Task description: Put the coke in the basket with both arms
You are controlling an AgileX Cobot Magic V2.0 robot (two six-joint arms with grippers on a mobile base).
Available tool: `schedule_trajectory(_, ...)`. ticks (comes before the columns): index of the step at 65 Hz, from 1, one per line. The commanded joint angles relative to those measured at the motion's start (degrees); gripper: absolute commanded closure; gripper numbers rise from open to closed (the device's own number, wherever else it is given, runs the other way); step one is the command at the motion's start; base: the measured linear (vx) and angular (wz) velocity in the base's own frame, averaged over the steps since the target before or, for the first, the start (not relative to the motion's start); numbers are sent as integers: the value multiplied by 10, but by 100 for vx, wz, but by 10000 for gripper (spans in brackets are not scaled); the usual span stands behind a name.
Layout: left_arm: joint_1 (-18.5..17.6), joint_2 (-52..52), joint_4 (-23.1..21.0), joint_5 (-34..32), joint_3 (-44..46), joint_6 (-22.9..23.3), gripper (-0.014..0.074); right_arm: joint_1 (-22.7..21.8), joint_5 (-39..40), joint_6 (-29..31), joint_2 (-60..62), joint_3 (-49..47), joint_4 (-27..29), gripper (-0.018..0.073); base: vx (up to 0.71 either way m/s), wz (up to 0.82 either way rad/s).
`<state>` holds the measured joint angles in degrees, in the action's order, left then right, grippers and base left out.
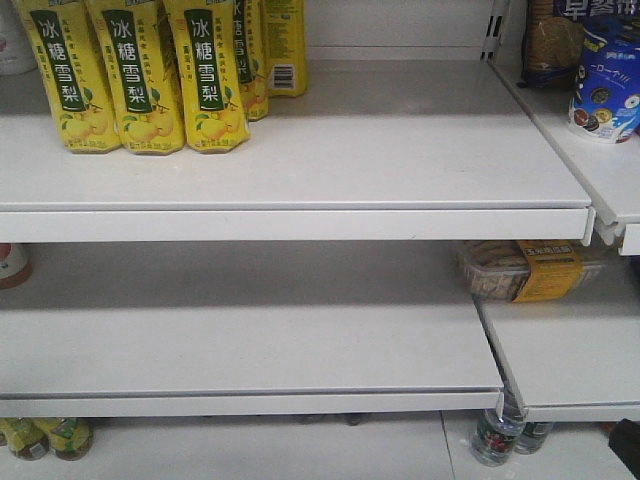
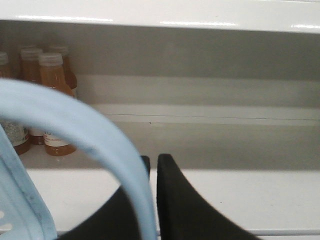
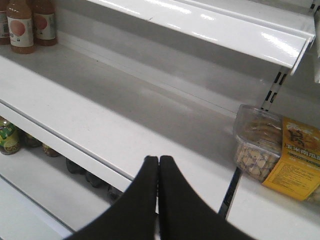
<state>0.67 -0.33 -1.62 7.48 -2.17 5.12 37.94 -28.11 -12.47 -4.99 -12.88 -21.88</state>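
The coke is not in any view. In the left wrist view, the basket's light blue handle (image 2: 80,120) arches from the left down between my left gripper's (image 2: 153,160) black fingers, which are shut on it. A strip of the basket's slotted side (image 2: 15,205) shows at the lower left. My right gripper (image 3: 158,161) is shut and empty, its tips touching, held over the front edge of a white middle shelf (image 3: 100,125). Only my right gripper shows in the front view.
Yellow pear-drink bottles (image 1: 130,70) stand on the top shelf's left. A clear snack box with a yellow label lies at the middle shelf's right (image 1: 530,270) (image 3: 280,155). Orange tea bottles (image 2: 52,100) (image 3: 22,25) stand at the left. Bottles (image 1: 495,435) sit below.
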Motion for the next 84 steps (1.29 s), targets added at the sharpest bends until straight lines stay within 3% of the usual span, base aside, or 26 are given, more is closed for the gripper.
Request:
schedule_trajectory(1,-1,-12,30,-82,3,-28,603,-1,41,1,-7,-15,-12,568,0,0)
schedule_trajectory(41,-1,-12,30,-82,3,-28,603,-11,40,1,-7,-15,-11,568,0,0)
schedule_trajectory(71,-1,-12,30,-82,3,-28,603,-267,71,3,-18,-14,53,568,0,0)
schedule_trajectory(84,-1,-12,30,-82,3,-28,603,-377,175,2,-1,53,97,568,0,0)
